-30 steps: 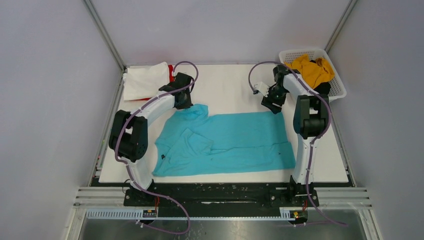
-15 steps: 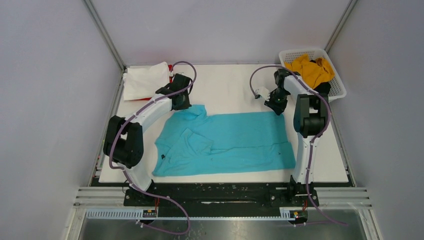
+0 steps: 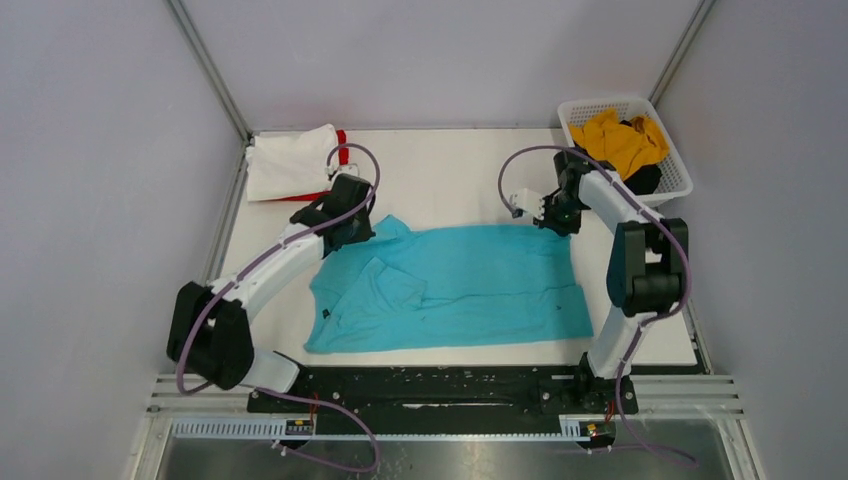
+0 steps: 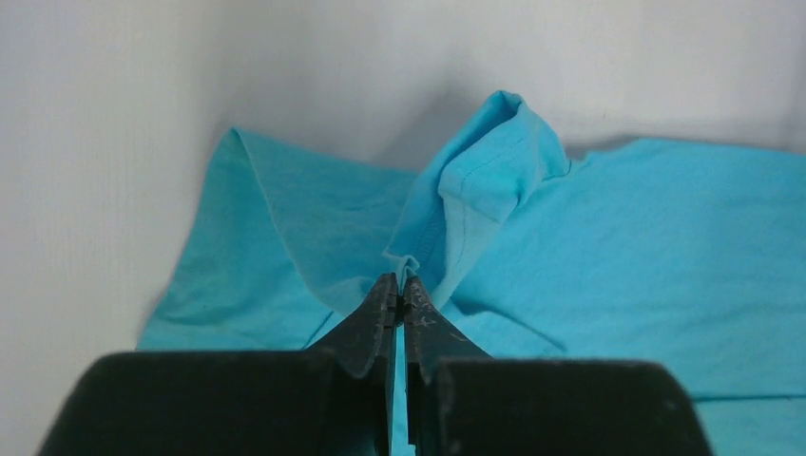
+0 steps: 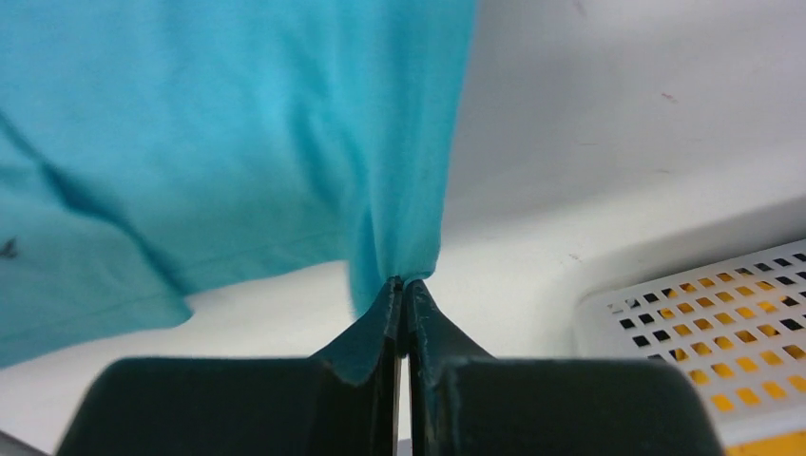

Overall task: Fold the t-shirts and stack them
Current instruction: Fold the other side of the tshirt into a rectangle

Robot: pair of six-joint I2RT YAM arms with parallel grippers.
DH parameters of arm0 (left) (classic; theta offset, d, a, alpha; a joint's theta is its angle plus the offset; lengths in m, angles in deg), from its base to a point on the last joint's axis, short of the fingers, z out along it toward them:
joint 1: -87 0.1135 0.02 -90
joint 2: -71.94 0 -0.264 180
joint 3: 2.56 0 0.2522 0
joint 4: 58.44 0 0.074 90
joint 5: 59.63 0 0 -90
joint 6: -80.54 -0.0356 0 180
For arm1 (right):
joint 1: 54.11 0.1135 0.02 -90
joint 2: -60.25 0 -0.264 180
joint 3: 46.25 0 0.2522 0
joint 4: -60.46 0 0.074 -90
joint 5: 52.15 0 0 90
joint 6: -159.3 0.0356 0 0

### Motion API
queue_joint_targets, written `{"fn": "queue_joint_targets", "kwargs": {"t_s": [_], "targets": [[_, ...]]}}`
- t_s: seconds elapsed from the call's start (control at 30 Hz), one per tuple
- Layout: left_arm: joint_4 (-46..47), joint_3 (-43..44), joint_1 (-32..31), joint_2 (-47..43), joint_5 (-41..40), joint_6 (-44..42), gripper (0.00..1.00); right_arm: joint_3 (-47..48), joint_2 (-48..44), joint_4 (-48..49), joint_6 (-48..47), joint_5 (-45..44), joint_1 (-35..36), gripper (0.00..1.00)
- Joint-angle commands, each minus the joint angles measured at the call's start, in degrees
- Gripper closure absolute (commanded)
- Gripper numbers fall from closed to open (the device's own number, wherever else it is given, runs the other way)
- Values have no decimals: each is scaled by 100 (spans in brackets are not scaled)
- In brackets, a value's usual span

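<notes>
Top external view: turquoise t-shirt (image 3: 450, 285) spread across the middle of the worktop (image 3: 450, 165), rumpled at its left end, flatter toward the right.
Left jaws: pressed together on a pinch of turquoise cloth at the shirt's far left corner, with a sleeve fold standing up just beyond the tips.
Right jaws: pressed together on the shirt's far right corner, cloth gathered to a point at the tips.
White t-shirt (image 3: 290, 162): folded at the far left corner of the worktop, lying on the red t-shirt (image 3: 341, 138), only red edges showing.
Basket (image 3: 600, 103): at the far right corner, mustard-yellow t-shirt (image 3: 625, 140) heaped inside, black t-shirt (image 3: 645, 180) partly under it.
</notes>
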Motion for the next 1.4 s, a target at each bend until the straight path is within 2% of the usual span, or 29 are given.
{"fn": "queue_joint_targets", "kwargs": {"t_s": [0.0,0.5,0.73,0.97,1.1,1.13,1.17,1.2,1.23,1.3,1.37], "targets": [[193,-606,-167,-813,-130,308,100,-823,-907,6,-912,-412,312,100],[-655,-2356,-506,-3150,-169,1126,100,-1764,-1931,-880,-2103,-896,524,100],[-1237,-2585,-538,-4121,-292,1613,100,-1862,-1973,-583,-2061,-954,529,100],[-1364,-2700,-559,-4313,3,1824,100,-1961,-1996,-410,-2064,-1004,531,99],[-1384,-3091,-655,-4422,365,2285,100,-2147,-2072,-507,-2203,-1025,536,89],[-1452,-3173,-693,-4473,377,2410,100,-2194,-2088,-586,-2258,-1016,532,82],[-1577,-3245,-727,-4543,333,2549,100,-2245,-2096,-638,-2299,-1022,531,70],[-1729,-3305,-755,-4610,309,2691,94,-2282,-2127,-673,-2337,-1048,535,58],[-1853,-3357,-775,-4705,348,2802,82,-2286,-2160,-708,-2356,-1090,531,44],[-2001,-3406,-817,-4892,529,2925,63,-2221,-2207,-751,-2303,-1141,532,32],[-2052,-3372,-855,-5078,669,2932,36,-2098,-2334,-858,-2241,-1050,539,24]]}}
